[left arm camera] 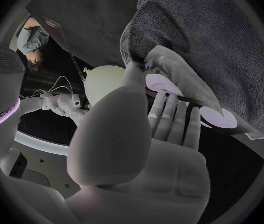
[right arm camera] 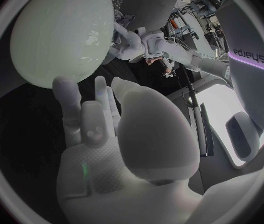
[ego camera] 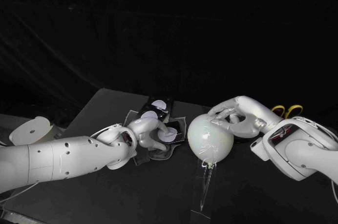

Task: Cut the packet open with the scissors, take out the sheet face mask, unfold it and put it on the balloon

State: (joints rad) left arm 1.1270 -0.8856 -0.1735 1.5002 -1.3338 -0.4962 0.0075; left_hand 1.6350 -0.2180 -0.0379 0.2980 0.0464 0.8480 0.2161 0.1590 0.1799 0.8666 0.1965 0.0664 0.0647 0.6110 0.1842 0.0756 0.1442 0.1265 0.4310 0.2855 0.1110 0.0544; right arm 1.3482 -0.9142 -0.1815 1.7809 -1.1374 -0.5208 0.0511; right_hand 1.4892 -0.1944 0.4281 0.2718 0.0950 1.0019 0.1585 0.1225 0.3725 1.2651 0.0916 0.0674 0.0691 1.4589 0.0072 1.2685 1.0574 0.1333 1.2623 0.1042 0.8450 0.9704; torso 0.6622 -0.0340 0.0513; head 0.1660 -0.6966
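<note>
Bracing right hand: in the head view we see it curled over the balloon, holding nothing, probably to steady it.
Left hand: on the packet just beside the balloon; whether it grips we cannot tell.
Left wrist view: its straight fingers point toward a pale sheet, with the balloon beyond.
Right wrist view: fingers curled, balloon just ahead.

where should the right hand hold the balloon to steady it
Cup the balloon on its right flank, beside the right hand, coming in from the right with fingers spread. It is smooth, rounded and perched on a thin stick, so a broad, light hold probably steadies it better than a pinch.
</note>
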